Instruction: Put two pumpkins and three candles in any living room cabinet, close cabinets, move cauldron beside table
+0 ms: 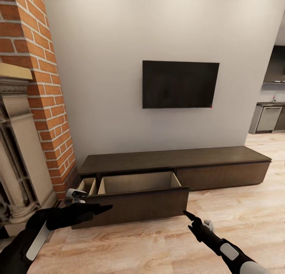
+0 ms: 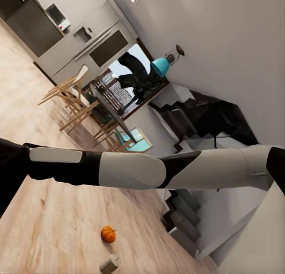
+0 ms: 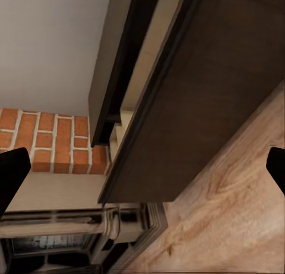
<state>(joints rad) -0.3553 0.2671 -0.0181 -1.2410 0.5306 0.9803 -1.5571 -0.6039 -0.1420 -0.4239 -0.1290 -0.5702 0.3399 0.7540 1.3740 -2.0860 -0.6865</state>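
Right tool (image 1: 186, 214) empty, its two fingertips (image 3: 13, 174) spread wide apart in the right wrist view, nothing between them. Left tool (image 1: 99, 208) black and tapering to a single point in the head view; cannot tell whether parted or pressed together, though nothing seen in it.

Straight ahead of both: cabinet (image 1: 174, 157), long and low against the white wall under the television (image 1: 180, 84), long axis running left to right. Left drawer (image 1: 138, 205) pulled out over the wood floor (image 1: 237, 210), pale inside, nothing visible in the part that shows. Right drawer front (image 1: 221, 175) flush and shut. Left tool low in front of the open drawer's left end, pointing along its front; right tool just off the drawer front's lower right corner, aimed up at it. In the right wrist view, drawer front (image 3: 196, 96) close ahead, brick fireplace (image 1: 43, 88) beyond it.

Pumpkin (image 2: 107, 233) small and orange, lying on the floor well apart from the cabinet, caught by the left wrist camera looking out into the room, with a small grey thing (image 2: 110, 263) just beside it, too small to name. Probably a turn away from the cabinet needed to fetch it; drawer already standing ready to receive. Neither arm clearly nearer the pumpkin from these views.
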